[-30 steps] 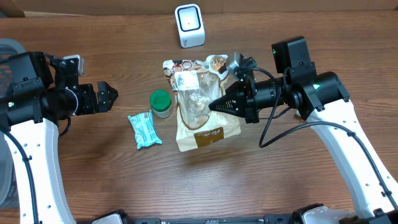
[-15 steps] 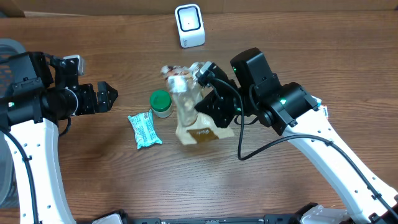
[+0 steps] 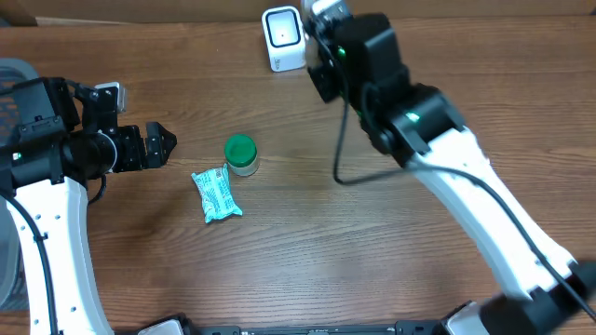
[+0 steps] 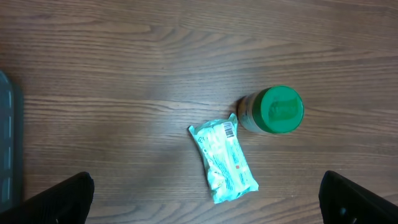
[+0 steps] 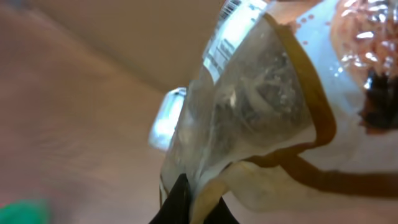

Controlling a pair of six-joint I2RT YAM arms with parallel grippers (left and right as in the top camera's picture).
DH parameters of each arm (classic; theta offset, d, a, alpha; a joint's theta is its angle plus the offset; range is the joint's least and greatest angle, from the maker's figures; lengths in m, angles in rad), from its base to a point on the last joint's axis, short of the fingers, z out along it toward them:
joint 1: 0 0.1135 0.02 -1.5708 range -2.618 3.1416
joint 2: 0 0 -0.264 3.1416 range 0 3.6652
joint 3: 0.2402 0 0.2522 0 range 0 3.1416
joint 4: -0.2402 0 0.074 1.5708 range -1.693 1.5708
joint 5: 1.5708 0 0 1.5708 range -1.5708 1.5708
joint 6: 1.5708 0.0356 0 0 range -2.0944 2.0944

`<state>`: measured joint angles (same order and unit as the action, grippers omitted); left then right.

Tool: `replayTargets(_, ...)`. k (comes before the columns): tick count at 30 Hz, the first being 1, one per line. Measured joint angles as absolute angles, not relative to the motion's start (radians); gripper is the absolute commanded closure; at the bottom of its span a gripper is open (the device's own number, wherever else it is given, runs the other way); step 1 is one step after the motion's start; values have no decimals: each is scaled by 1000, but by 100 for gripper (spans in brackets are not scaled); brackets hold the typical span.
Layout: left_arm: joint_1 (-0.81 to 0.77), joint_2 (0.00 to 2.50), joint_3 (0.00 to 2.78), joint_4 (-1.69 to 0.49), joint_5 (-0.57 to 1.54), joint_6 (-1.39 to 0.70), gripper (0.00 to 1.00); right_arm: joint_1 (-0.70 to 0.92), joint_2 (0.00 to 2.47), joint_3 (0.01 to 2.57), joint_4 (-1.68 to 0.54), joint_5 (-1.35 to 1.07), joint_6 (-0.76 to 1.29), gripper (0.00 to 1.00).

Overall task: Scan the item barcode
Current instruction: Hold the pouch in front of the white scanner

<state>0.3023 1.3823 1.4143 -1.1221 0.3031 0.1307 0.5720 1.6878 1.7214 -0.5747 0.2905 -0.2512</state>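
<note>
My right gripper (image 5: 194, 200) is shut on the bottom edge of the item, a clear plastic snack bag (image 5: 261, 106) with brown trim. A white barcode label (image 5: 225, 32) sits near the bag's top. Behind the bag the white scanner (image 5: 165, 119) shows as a blur. From overhead, the scanner (image 3: 283, 37) stands at the table's far edge, and my raised right arm (image 3: 410, 121) reaches right beside it, hiding the bag and the fingers. My left gripper (image 3: 164, 144) hovers open at the left, with nothing between its fingers (image 4: 65, 199).
A green-lidded jar (image 3: 241, 154) and a teal packet (image 3: 216, 194) lie left of centre, both below my left gripper (image 4: 206, 182) in its wrist view. A grey bin (image 3: 7, 74) sits at the left edge.
My right arm has lifted the bag off the table's middle and carried it back and up to the scanner. The left arm has not moved.
</note>
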Motion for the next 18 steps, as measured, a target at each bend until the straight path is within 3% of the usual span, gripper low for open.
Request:
replayTargets(10,302,1382,1414,-1121,303,131,0,571,2089,1716,-162,517,-712,96)
replayTargets(18,302,1382,1414,-1121,303,131,0,571,2238,1715,150,577,-1012,96)
